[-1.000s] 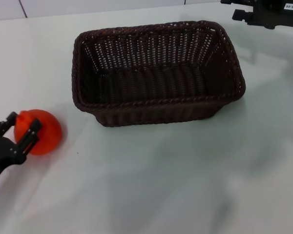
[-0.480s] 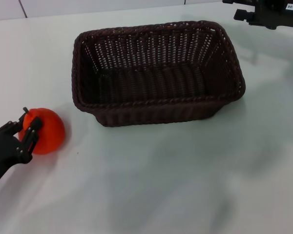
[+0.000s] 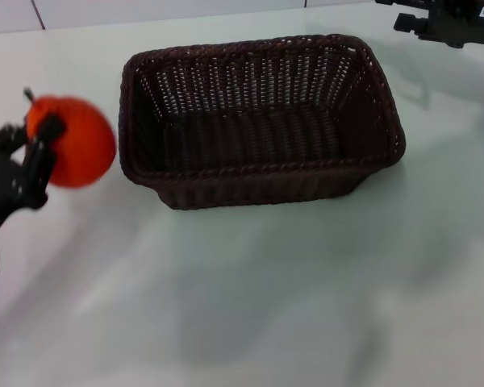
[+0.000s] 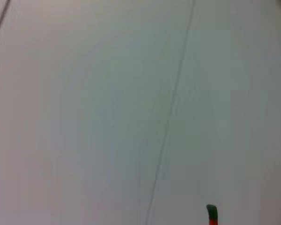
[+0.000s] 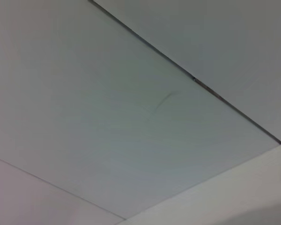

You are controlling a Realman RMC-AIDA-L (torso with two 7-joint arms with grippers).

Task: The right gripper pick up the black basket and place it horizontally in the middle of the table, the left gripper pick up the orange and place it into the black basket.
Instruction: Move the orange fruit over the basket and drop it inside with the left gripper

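Observation:
The black basket [image 3: 258, 117] lies lengthwise across the middle of the white table [image 3: 274, 290], upright and empty. My left gripper [image 3: 34, 143] is shut on the orange [image 3: 77, 143] and holds it in the air, left of the basket's left rim. The orange's dark stem tip [image 4: 211, 212] shows in the left wrist view. My right gripper [image 3: 448, 16] is at the far right top edge of the head view, away from the basket, only partly in view.
The table's far edge meets a pale wall with seams [image 5: 187, 75]. Bare tabletop lies in front of and to the right of the basket.
My left gripper has closed on the orange and lifted it off the table, up and slightly toward the basket. The right arm has drifted a little further right.

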